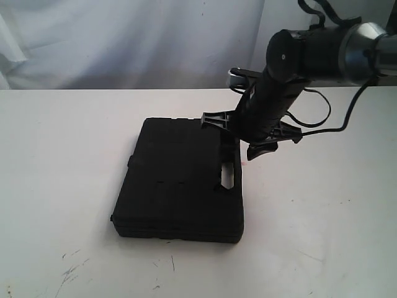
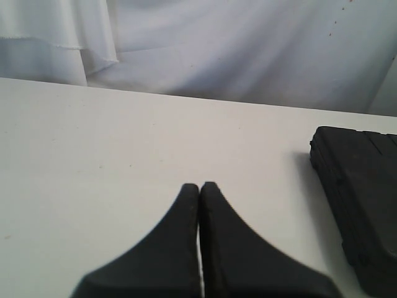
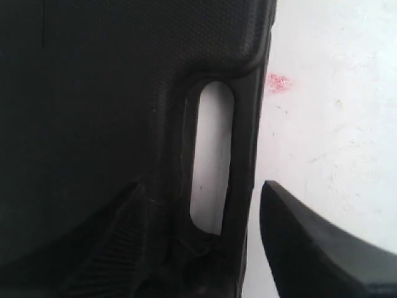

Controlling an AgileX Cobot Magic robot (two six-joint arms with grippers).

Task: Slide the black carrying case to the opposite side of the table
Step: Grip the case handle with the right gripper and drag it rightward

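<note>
Little of the slide appears done: the black carrying case (image 1: pixel 180 180) lies flat near mid surface (image 1: pixel 62 155). The right tool (image 1: pixel 239 135), spread wide, straddles its handle edge (image 1: pixel 226 177) at 2 o'clock. The left tool (image 2: pixel 199 186) is pinched together, empty.

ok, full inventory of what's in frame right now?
hard-shell carrying case: one, black, lying flat mid-table, its handle slot on the right arm's side
scuffed tabletop: one, white, under everything
stain spot: one, pink-red, on the table beside the case's handle edge
fabric backdrop: one, white, behind the table
cable: one, black, looping by the right arm
left gripper: one, black, shut, over bare table, apart from the case
right gripper: one, black, open, straddling the case's handle edge
</note>
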